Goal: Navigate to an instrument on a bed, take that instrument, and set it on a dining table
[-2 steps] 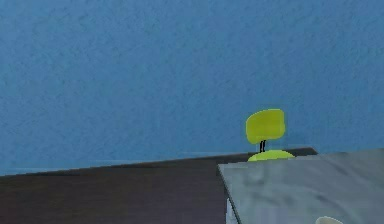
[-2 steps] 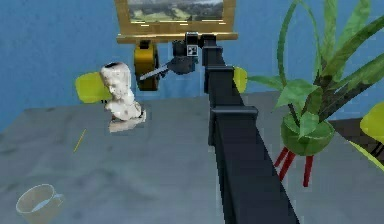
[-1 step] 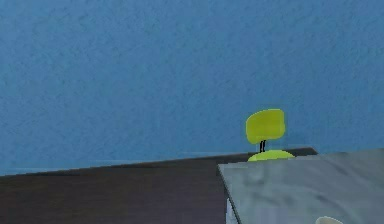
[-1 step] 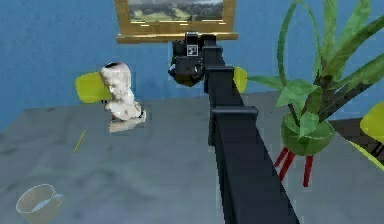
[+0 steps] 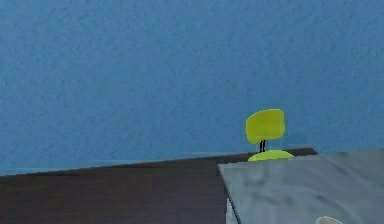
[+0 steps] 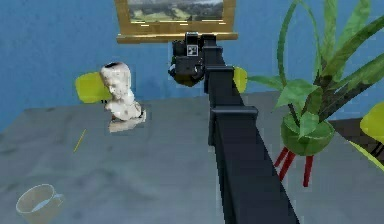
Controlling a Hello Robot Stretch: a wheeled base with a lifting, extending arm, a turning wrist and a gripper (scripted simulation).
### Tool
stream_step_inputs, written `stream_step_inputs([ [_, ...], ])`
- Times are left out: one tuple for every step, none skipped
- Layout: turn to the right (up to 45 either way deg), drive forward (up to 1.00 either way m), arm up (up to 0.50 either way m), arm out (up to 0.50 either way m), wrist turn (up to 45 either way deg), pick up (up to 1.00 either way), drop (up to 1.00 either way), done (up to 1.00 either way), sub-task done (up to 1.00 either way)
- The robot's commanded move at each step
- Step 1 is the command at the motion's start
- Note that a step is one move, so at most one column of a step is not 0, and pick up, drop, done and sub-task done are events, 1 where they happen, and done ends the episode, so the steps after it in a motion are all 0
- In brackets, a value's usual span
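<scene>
Nearest in the arm side view, at seven o'clock, a clear glass cup (image 6: pixel 40 202) sits on the grey table (image 6: pixel 150 170), and the arm (image 6: pixel 245 150) rises as a dark bar from six o'clock towards twelve. Farther out, at nine o'clock, a thin yellowish stick (image 6: pixel 80 140) lies on the table. Beyond it, at ten o'clock, a white bust (image 6: pixel 122 92) stands near the far edge with a yellow-green chair (image 6: pixel 92 88) behind it. At three o'clock a leafy plant (image 6: pixel 305 130) in a green pot stands on red legs by the table's edge. The end effector (image 6: pixel 182 70) hangs at twelve o'clock as a dark lump against the blue wall (image 6: pixel 50 40), under a framed picture (image 6: pixel 178 15).

I cannot tell whether it carries anything, nor where the instrument is; if held, it would be lost in that dark lump. Its kind is unknown, but I judge it stiff, fairly light, smooth enough to slip, and easily dented. A neck or narrow waist would be the safest place to take hold, and it should be laid flat on the bare table between cup and bust
</scene>
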Motion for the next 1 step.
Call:
stream_step_inputs([
  [0.0, 0.00, 0.00, 0.00, 0.0, 0.00, 1.00, 0.00, 0.00],
])
